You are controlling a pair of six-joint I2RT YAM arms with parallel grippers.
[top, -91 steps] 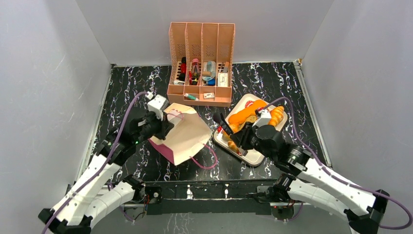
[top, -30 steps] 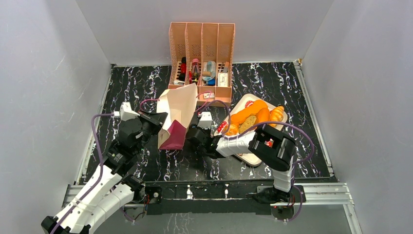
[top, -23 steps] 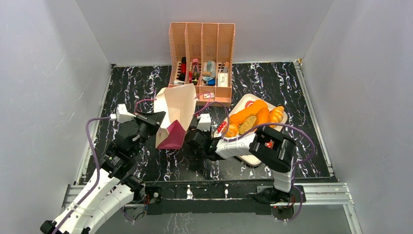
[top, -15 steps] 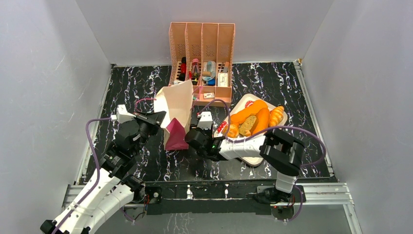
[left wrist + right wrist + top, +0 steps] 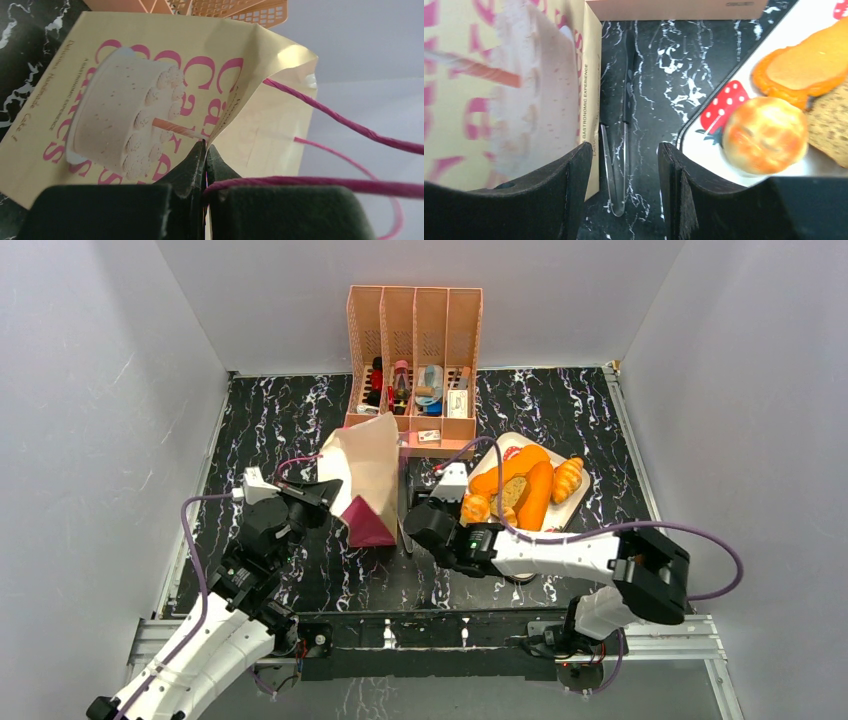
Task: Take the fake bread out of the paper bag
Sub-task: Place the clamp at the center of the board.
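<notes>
Right jaws shifted, apart; left jaws pinch bag (image 5: 365,468).

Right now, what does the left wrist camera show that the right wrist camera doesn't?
Only the left wrist: the left gripper shut on the edge of the paper bag, and the bag's pink cord handles. Only the right wrist: the right gripper open over the dark table, and the fake bread on a white tray. Both: the bag's printed side with its cake picture.

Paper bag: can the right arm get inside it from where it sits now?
Probably not directly: the right gripper is open but low beside the side of the paper bag, while the left gripper pinches the rim higher up.
</notes>
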